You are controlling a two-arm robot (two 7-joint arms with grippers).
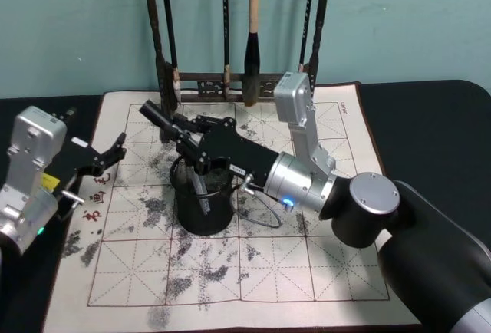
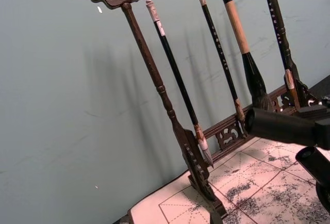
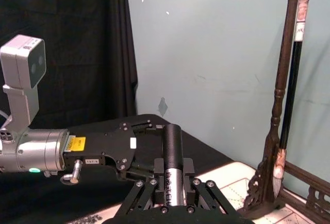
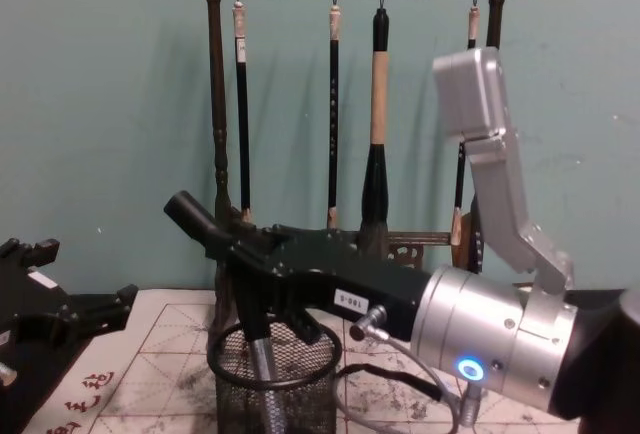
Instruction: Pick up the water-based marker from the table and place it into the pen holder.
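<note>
The water-based marker (image 1: 156, 115) has a black upper end and a silver-grey barrel. It is tilted, black end up toward the left, with its lower end above the black mesh pen holder (image 1: 207, 222) on the table's mat (image 1: 307, 272). My right gripper (image 1: 192, 149) is shut on the marker's middle, just above the holder's rim. From the chest, another marker's barrel (image 4: 262, 374) shows through the mesh of the holder (image 4: 300, 394). The right wrist view has the marker (image 3: 172, 164) clamped between the fingers. My left gripper (image 1: 111, 158) stands open at the mat's left edge, holding nothing.
A tall brown wooden brush rack (image 1: 230, 84) with several hanging brushes stands at the mat's far edge, right behind the holder. A grey cable loops in the air from my right gripper. The near half of the mat is bare.
</note>
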